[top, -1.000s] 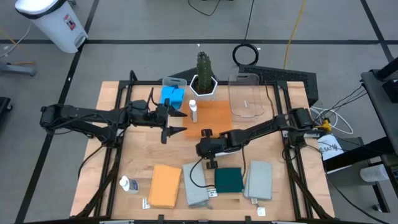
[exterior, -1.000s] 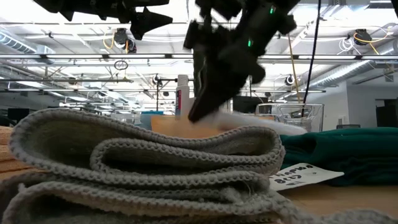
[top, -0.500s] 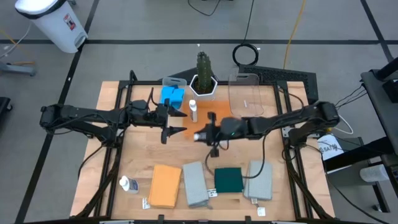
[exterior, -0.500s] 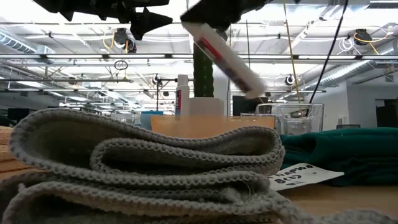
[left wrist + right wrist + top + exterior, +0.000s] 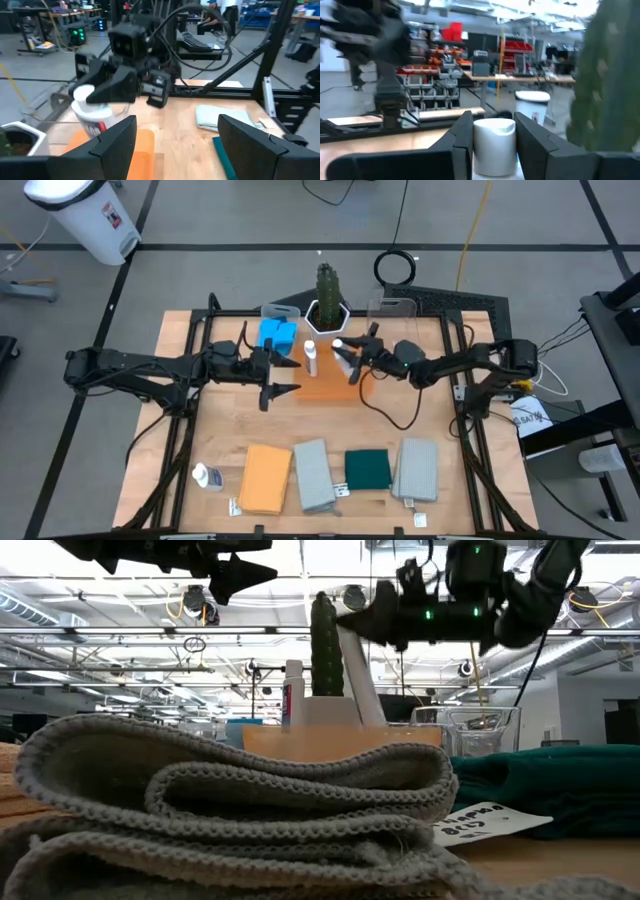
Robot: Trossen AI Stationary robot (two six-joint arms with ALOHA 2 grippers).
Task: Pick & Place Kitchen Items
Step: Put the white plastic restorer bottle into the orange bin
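— What have you got hold of?

— A small white bottle point(image 5: 343, 352) with a red-marked label. My right claw point(image 5: 352, 358) is closed on its cap, and I hold it in the air over the flat orange tray point(image 5: 320, 388), just beside the cactus point(image 5: 326, 283) in its white pot. A second white bottle point(image 5: 310, 357) stands upright on the tray close by, and a third point(image 5: 203, 475) lies near the front left corner of the desk point(image 5: 225, 415).

— And your other claw?

— My left claw point(image 5: 281, 376) hangs wide apart and empty over the tray's left edge, next to the blue sponges point(image 5: 277, 334) in their clear bin.

— How would you set the bottle down well?

— The low view shows it leaning, so I judge I should bring it upright first, then lower it straight onto bare tray, apart from the standing bottle and clear of the cactus. I'd let go only once its base sits flat; a tall narrow thing tips easily if dropped at a slant.

— What about the rest of the desk?

— It is pale wood on a dark frame. Along the front lie four folded cloths: an orange cloth point(image 5: 265, 478), a grey cloth point(image 5: 313, 474), a dark green cloth point(image 5: 368, 469) and another grey one point(image 5: 417, 469). An empty clear bin point(image 5: 394, 340) sits behind my right arm.

— And the room?

— Grey floor with dark lines, a white waste bin point(image 5: 84, 214) at the far left, cables trailing off the back.
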